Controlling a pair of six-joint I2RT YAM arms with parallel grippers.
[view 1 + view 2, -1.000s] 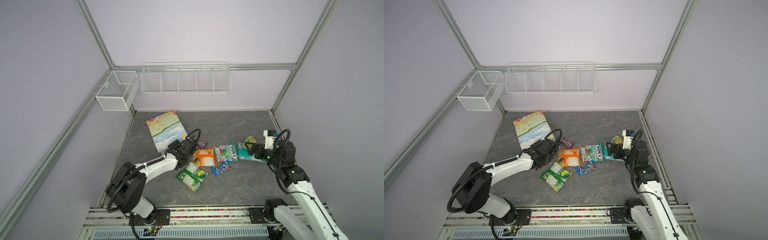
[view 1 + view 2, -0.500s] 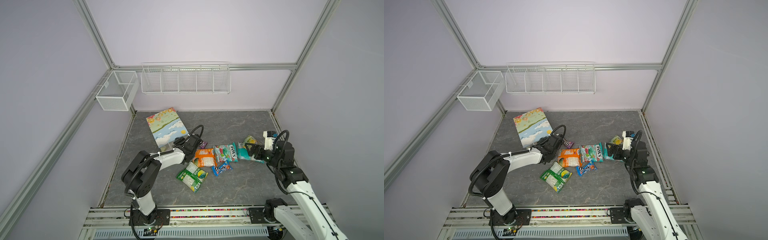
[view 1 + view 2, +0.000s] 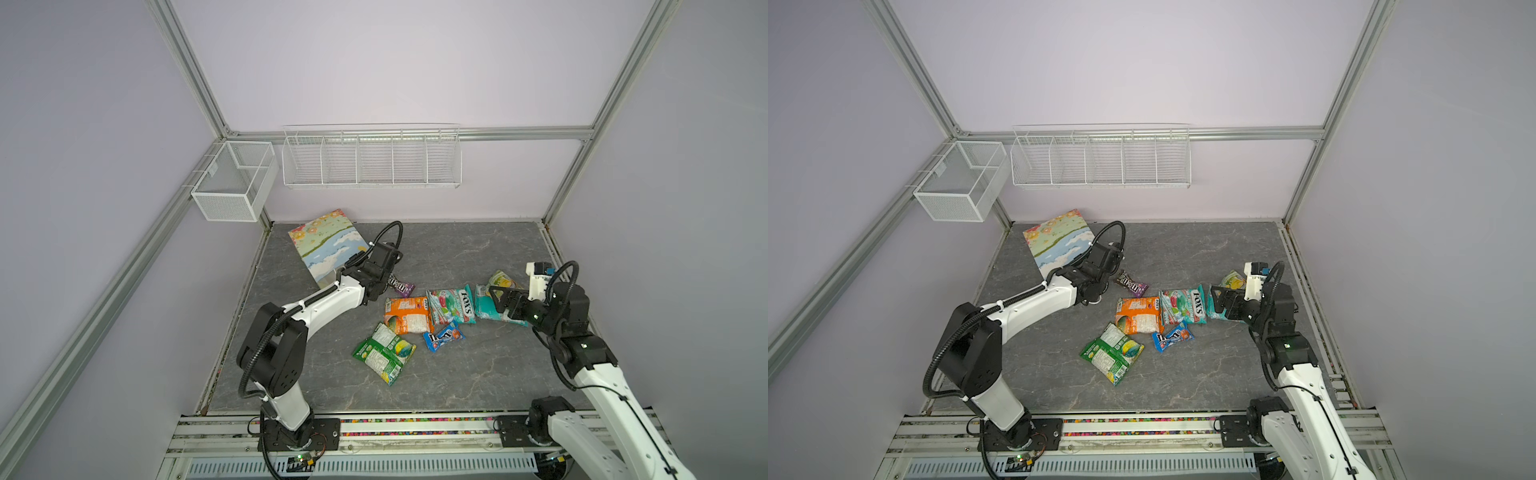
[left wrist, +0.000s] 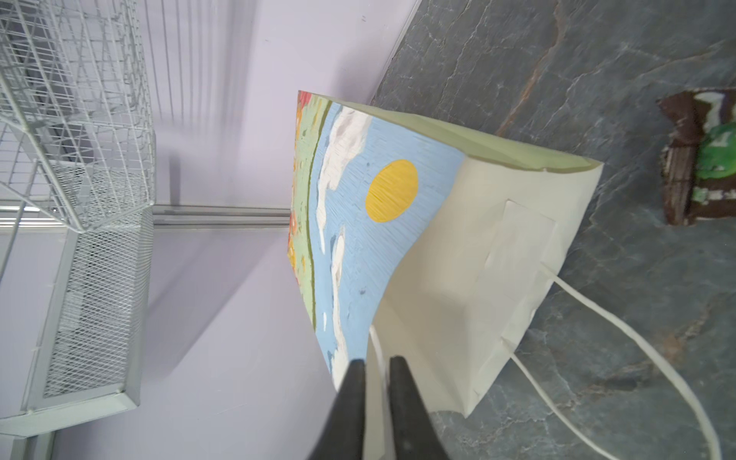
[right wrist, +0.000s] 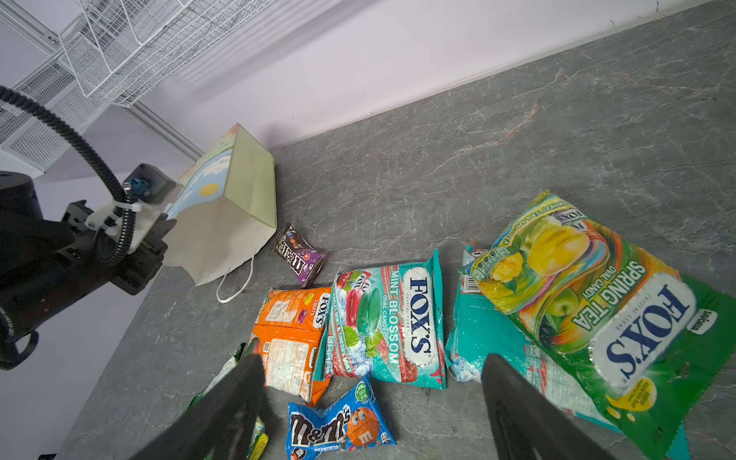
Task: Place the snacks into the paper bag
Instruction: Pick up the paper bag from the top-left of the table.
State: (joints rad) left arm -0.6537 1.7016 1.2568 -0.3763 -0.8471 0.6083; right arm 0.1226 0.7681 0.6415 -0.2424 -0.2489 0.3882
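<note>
The paper bag (image 3: 326, 245) lies on its side at the back left, its white mouth facing the snacks. My left gripper (image 4: 376, 368) is shut on the mouth's upper lip, holding that printed side raised. A brown-purple M&M's pack (image 3: 400, 286) lies just outside the mouth. The orange pouch (image 3: 407, 314), the teal-red FOX'S pouch (image 3: 451, 305), the blue M&M's pack (image 3: 443, 336) and the green pouch (image 3: 384, 353) lie mid-table. My right gripper (image 5: 372, 360) hangs open and empty over the teal-yellow pouch (image 5: 589, 286).
A long white wire basket (image 3: 372, 160) hangs on the back wall and a mesh basket (image 3: 232, 187) on the left wall above the bag. The bag's lower cord handle (image 5: 235, 286) trails on the grey table (image 3: 457, 249). Aluminium frame posts edge the table.
My left gripper has shut on the bag's upper lip and the printed side has tipped up. The left arm swung further back. The right arm has stayed put.
</note>
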